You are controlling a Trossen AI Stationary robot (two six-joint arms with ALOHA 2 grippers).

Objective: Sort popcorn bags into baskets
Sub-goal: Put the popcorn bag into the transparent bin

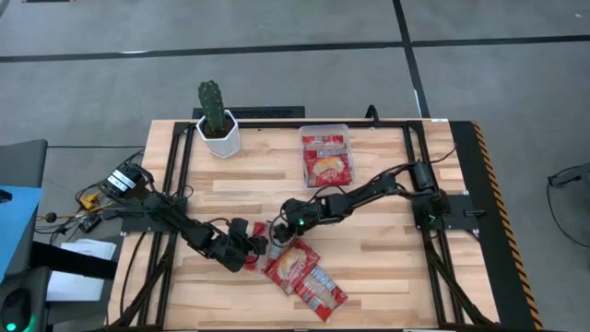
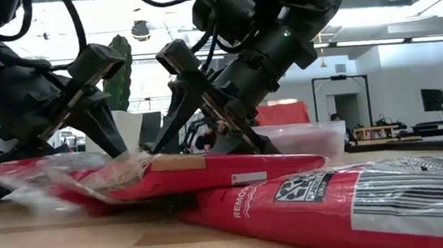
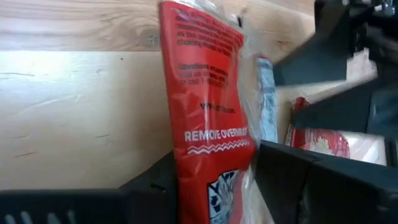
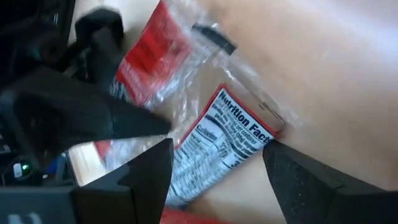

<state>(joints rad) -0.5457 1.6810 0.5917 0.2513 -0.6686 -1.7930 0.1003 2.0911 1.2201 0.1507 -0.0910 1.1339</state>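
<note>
Popcorn bags point(image 1: 300, 269) lay clustered low centre of the high view, with two more in the clear basket point(image 1: 325, 135) at upper centre. Left gripper point(image 1: 261, 245) and right gripper point(image 1: 279, 242) met at the pile's upper-left edge. Low view: left fingers pinching, right fingers spread, tips down on the wrapper. Left wrist view: fingers pinching one red bag. Right wrist view alone showed a nutrition-label panel between open fingers. Probably light, floppy, slick film; pinch an edge seam.
</note>
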